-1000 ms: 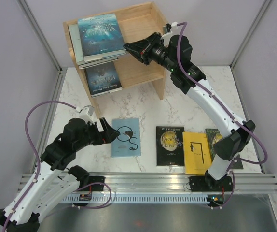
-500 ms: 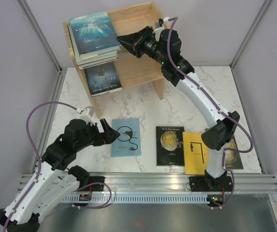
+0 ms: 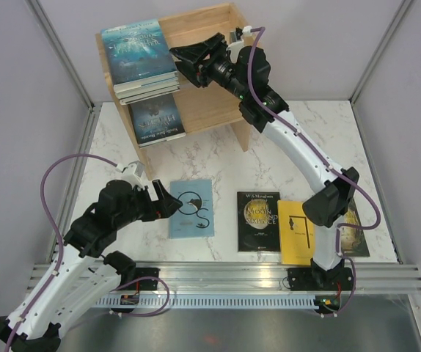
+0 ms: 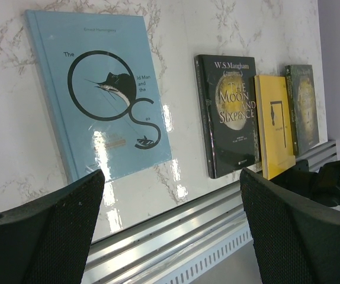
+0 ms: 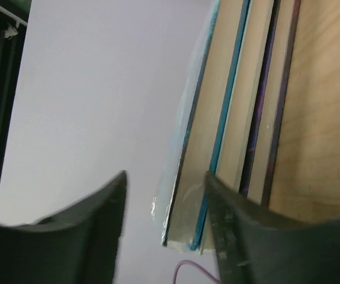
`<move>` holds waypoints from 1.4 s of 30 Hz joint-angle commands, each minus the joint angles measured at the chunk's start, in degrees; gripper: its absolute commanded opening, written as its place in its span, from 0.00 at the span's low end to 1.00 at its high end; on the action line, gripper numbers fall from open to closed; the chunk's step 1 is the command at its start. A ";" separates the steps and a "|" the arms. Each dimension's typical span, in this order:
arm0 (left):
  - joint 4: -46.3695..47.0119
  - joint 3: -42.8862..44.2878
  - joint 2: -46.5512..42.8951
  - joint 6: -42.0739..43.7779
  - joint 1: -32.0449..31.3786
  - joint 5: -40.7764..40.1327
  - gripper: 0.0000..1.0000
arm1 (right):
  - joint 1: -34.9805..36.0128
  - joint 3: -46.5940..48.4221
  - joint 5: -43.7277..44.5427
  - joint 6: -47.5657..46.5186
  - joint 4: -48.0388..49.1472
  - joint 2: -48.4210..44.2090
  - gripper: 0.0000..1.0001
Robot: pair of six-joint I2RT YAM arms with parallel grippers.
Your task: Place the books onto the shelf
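Right gripper spread open at the book stack on the upper tier of the small light-wood two-tier shelf.
The shelf stands far left on the white marble table. A teal paperback tops the stack, its edge between the parted right fingers. A dark blue paperback lies on the lower tier. Along the near side, left to right, lie a pale blue book, a black book, a yellow book and a green-gold book. The left gripper hovers wide open just left of the pale blue book.
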 commanded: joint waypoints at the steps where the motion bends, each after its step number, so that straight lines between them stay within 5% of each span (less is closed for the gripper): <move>1: 1.01 1.09 -0.07 0.84 0.33 1.25 0.96 | -0.51 -3.37 -1.11 -2.42 -3.01 -1.42 0.67; 3: 0.48 1.53 -0.16 0.84 0.33 1.07 0.96 | -2.79 -5.92 -1.37 -2.34 -2.83 -3.27 0.88; 6: -0.22 2.14 -0.07 1.01 0.33 0.55 0.96 | -6.91 -9.01 -3.57 -2.60 -2.83 -6.43 0.98; 18: 3.55 2.85 5.37 2.25 0.33 6.25 1.00 | -25.29 -32.90 -7.62 -15.41 -10.89 -36.28 0.98; 27: 24.19 -7.07 18.72 -4.34 -5.81 11.80 1.00 | -26.98 -74.35 5.91 -32.47 -27.51 -60.56 0.98; 33: 39.05 -6.03 35.30 -8.73 -14.33 9.16 0.97 | -27.06 -89.14 7.50 -32.31 -29.73 -64.01 0.96; 42: 52.40 -0.14 59.04 -12.25 -17.94 8.63 0.93 | -27.15 -98.21 8.47 -32.57 -27.88 -63.57 0.93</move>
